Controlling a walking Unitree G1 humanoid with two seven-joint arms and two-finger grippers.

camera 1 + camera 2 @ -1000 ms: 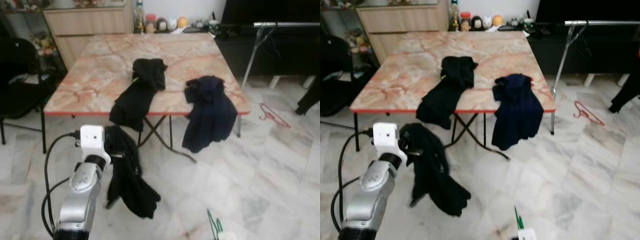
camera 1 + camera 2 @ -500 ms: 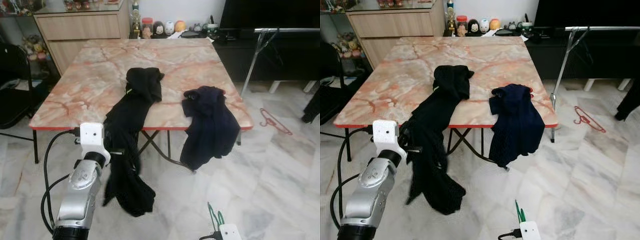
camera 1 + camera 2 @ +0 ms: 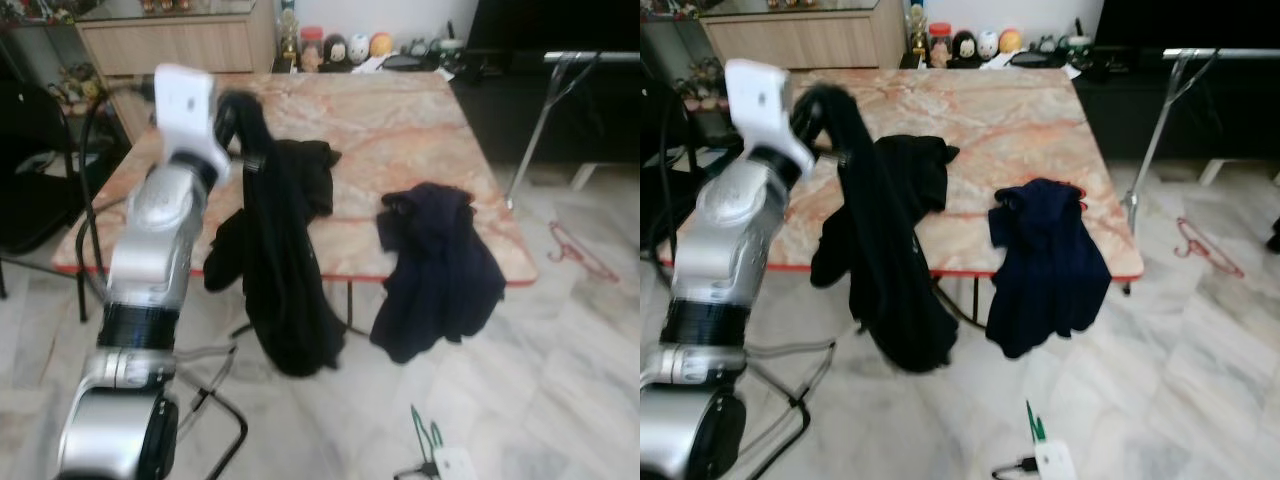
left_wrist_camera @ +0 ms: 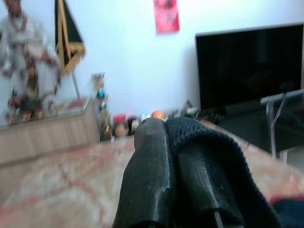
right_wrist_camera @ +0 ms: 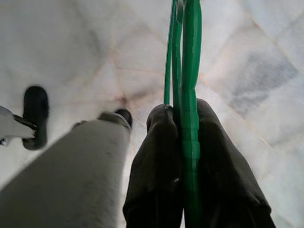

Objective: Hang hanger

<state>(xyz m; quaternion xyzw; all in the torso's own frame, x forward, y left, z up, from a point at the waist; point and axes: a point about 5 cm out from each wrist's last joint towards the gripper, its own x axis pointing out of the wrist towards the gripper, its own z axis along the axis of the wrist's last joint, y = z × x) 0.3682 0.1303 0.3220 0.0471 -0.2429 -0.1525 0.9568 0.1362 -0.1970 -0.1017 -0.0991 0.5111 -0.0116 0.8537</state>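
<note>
We see the left claw [image 3: 238, 108] raised above the pink marble tabletop's [image 3: 400, 130] left edge, pinched shut on a black knitted garment [image 3: 280, 270] that hangs down past the front edge; another black garment [image 3: 312, 172] lies mid-tabletop, and a dark navy garment [image 3: 437, 265] drapes over the front right edge. High over the pale marble floor [image 3: 560, 400], the right claw [image 5: 183, 142] grips a thin green plastic hanger [image 5: 190, 66].

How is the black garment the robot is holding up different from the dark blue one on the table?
The black garment hangs free from the left tool, lifted above the table; the dark blue garment lies bunched on the table edge, its lower part drooping over the front. The black garment is pulled long and narrow; the blue one is a wider heap. One is black, the other navy. Both are dark, soft clothes, and neither is on a hanger.
</note>
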